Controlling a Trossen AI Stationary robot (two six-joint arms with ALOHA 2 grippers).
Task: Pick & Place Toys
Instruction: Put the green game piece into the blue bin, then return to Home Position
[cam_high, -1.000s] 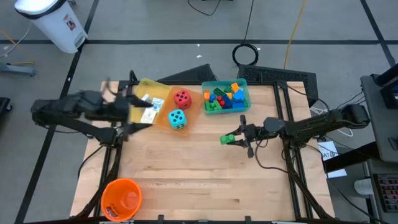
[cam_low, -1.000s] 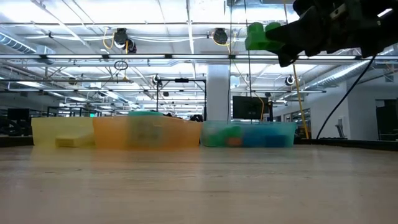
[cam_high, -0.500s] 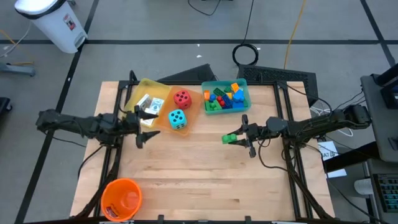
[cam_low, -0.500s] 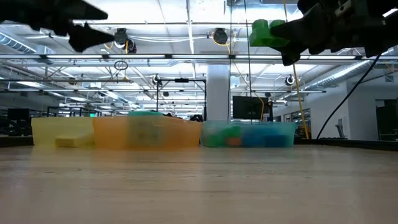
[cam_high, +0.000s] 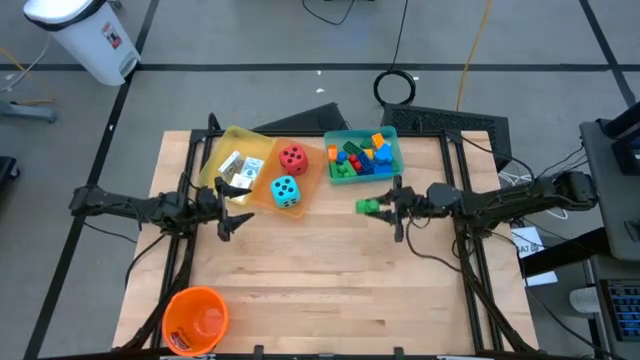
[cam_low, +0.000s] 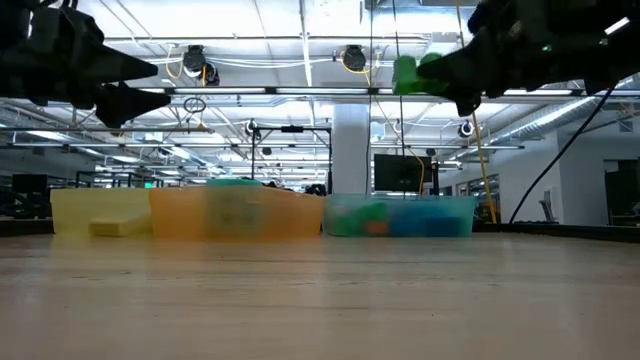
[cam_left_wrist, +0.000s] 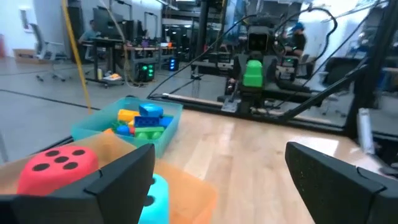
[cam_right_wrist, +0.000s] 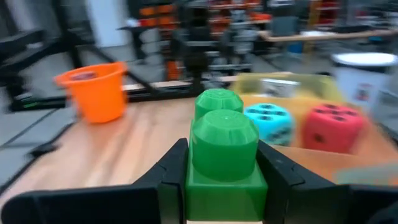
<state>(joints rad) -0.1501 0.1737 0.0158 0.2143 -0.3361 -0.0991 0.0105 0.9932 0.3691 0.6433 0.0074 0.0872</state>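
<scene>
My right gripper (cam_high: 378, 207) is shut on a green two-stud brick (cam_right_wrist: 222, 155), high above the table just in front of the teal tray (cam_high: 362, 155) of coloured bricks. At the table's left, my left gripper (cam_high: 238, 208) stands open and level with nothing between its fingers, by the near edge of the orange tray (cam_high: 268, 190). That tray holds a red die (cam_high: 293, 156) and a cyan die (cam_high: 286, 191). White picture cards (cam_high: 238, 168) lie in the yellow tray (cam_high: 228, 145). My right gripper pinches the green brick by the two opposite sides of its base (cam_right_wrist: 191, 186) between its two fingers. The fingers lie level and come from the table's right. The brick sticks out past the fingertips (cam_low: 462, 68) and is lifted clear of the table.
An orange bucket (cam_high: 195, 318) stands at the near left corner. The three trays sit in a row along the far edge. Bare wooden tabletop (cam_high: 330, 290) stretches across the middle and near right.
My left gripper has come down from above the yellow tray and drawn back toward the table's near side, staying open. My right gripper has swung a little toward the far edge with the green brick, still shut on it.
</scene>
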